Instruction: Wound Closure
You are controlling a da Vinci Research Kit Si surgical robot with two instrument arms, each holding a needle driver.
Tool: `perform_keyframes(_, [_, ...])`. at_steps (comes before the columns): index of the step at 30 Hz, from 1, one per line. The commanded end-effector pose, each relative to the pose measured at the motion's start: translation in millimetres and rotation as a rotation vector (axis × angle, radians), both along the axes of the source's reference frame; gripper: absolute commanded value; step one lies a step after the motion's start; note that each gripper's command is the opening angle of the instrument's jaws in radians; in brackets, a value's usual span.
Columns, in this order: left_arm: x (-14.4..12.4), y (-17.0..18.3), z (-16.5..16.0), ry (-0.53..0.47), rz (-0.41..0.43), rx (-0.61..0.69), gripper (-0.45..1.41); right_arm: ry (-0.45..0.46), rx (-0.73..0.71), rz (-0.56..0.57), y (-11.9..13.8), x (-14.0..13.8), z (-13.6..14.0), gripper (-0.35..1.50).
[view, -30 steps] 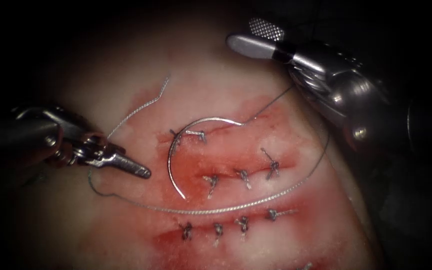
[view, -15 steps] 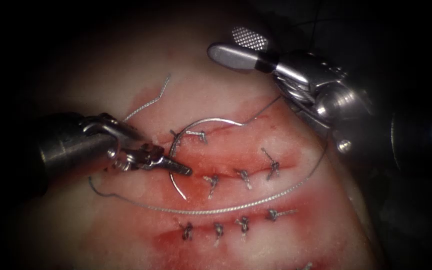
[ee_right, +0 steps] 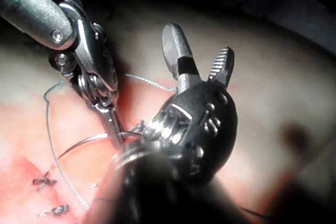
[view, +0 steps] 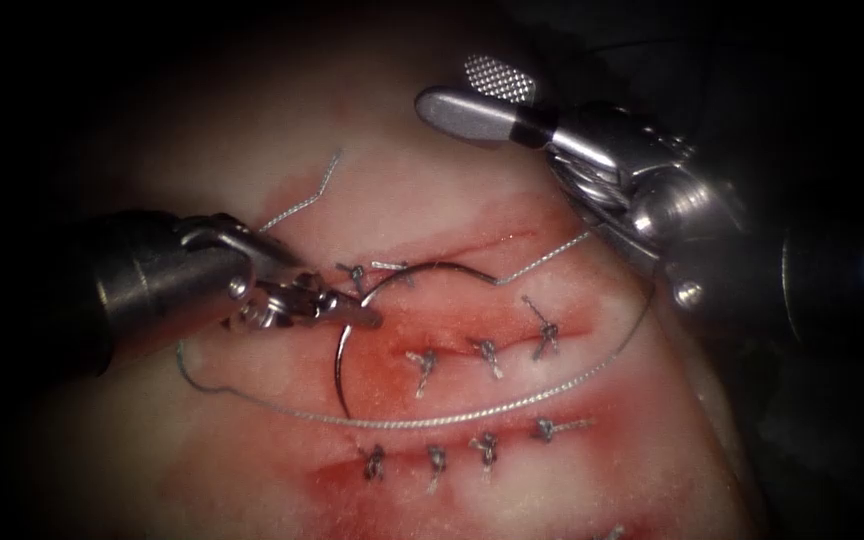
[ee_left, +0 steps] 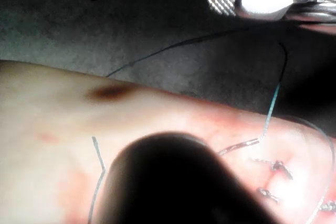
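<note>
My left tool reaches in from the left, its jaws shut on the curved needle roughly a third of the way back from its point. The needle arcs over the left end of the upper stitched cut. Its point is free above the tissue, not in it. Thread runs from the needle's rear end toward the right tool. My right tool hovers beyond the wound at upper right, open and holding nothing. In the right wrist view its open jaws stand beside the left tool gripping the needle.
Two rows of knotted stitches close the cuts, with red fluid around them. A long slack thread curves across between the rows. A cut end of thread lies at upper left. The right tool's jaws show in the left wrist view.
The left tool moved right to the needle and shut on it. The needle shifted and tilted up off the tissue. The right tool moved slightly left, then held still, open.
</note>
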State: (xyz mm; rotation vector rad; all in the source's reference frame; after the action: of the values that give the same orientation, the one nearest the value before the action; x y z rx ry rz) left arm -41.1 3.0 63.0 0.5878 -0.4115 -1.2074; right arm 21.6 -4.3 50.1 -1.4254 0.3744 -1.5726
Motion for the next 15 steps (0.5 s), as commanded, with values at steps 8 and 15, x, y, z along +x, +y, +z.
perform_keyframes(8, [0.6,2.6,-1.1,-0.005,-0.012,-0.015,-0.45,0.003,-0.009,-0.001,0.3,1.0,0.1,1.43])
perform_keyframes(15, [2.7,4.7,-1.6,-0.047,-0.260,0.163,-0.45,0.008,-0.001,-0.003,0.1,0.9,-1.2,1.25])
